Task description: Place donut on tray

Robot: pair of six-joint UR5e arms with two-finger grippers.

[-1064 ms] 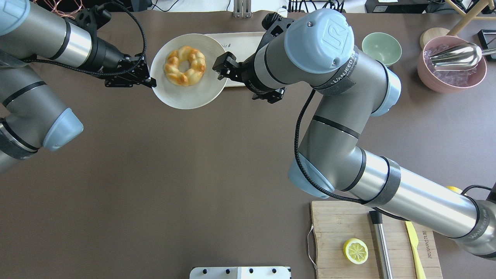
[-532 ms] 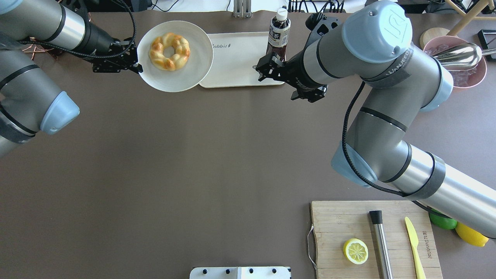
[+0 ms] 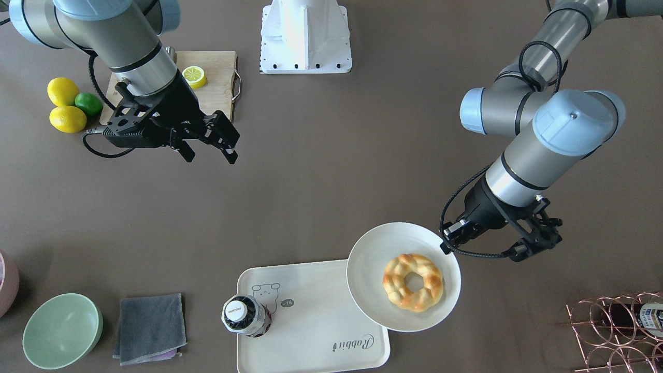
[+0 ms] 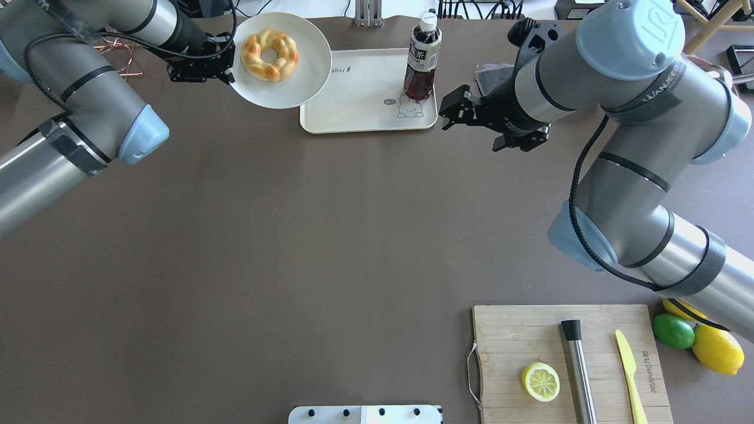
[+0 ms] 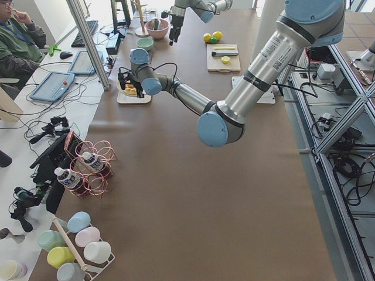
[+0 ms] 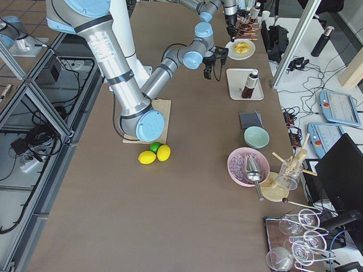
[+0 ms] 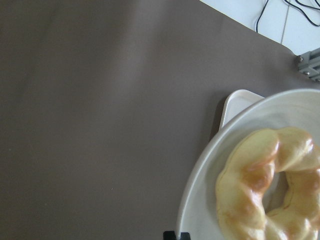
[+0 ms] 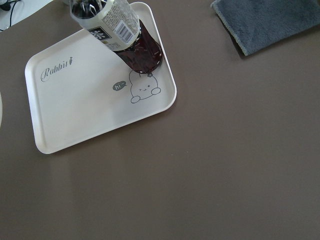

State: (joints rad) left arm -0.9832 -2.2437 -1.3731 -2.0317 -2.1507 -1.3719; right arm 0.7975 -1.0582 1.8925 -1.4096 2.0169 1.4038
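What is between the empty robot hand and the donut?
In the overhead view, the tray with a bottle on it lies between the right gripper and the donut on its plate.

Glossy donut [image 4: 254, 50], matt plate [image 4: 277, 94] (tray [image 4: 359, 100] too)

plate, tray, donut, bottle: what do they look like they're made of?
plate: matte off-white, even, no glare; ceramic or melamine, can't tell.
tray: matte cream with printed bear, likely plastic or melamine.
donut: glossy, uniform glaze; may be a foam or plastic replica.
bottle: clear plastic, dark liquid showing through, printed label.
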